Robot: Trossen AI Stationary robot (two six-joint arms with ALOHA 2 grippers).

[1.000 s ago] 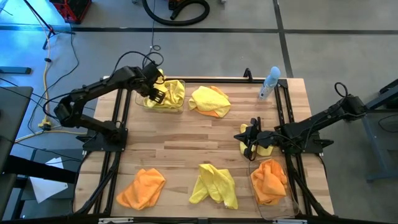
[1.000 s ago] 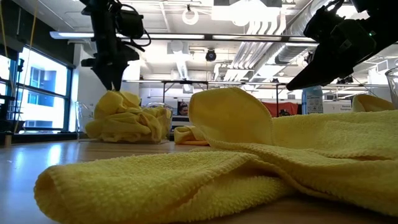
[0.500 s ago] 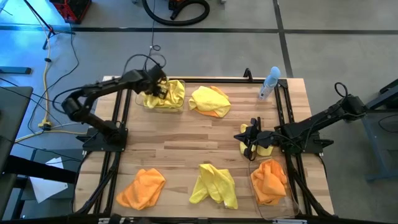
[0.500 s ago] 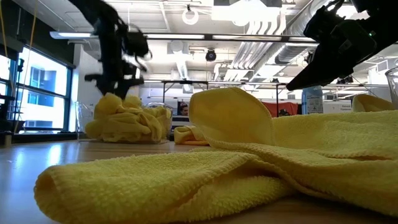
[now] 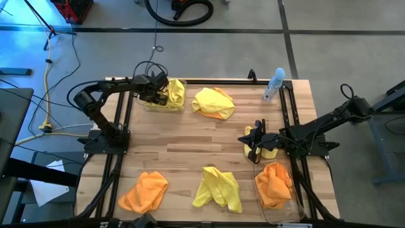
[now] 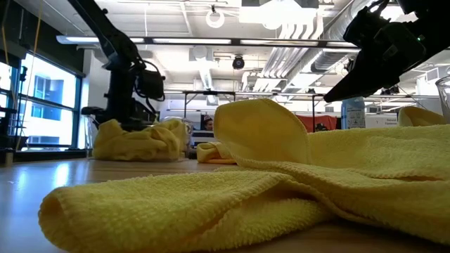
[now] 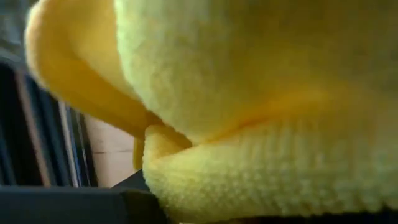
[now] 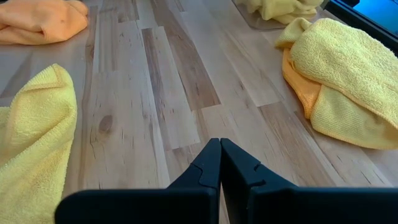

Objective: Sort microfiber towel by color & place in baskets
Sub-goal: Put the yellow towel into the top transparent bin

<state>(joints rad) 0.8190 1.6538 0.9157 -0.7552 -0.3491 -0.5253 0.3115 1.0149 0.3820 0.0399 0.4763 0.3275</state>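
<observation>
**Left arm down in the far bin, right arm idle at the surface's right side**

The wooden surface [image 5: 183, 145] stretches out below, cloths scattered all over it. Far left corner: a clear basket [image 5: 152, 104] with a yellow towel [image 5: 176, 94] heaped inside, and the left end effector [image 5: 158, 95] is pressed right down into that heap. The left wrist view is filled with yellow fabric, so whether its fingers are apart or together, I cannot tell. Beside that basket lies a yellow-and-orange towel pile [image 5: 214, 102]. At the near edge, an orange towel [image 5: 144, 191] sits left, a loose yellow towel [image 5: 219, 189] in the middle. Near right, the second basket [image 5: 288, 212] holds an orange cloth [image 5: 273, 183]. Just beyond it hangs the right end effector [image 5: 248, 143], fingers [image 8: 208, 168] pressed together with nothing between them, next to a small yellow cloth [image 5: 269, 152]. A pale spray bottle [image 5: 274, 85] stands at the far right corner.
</observation>
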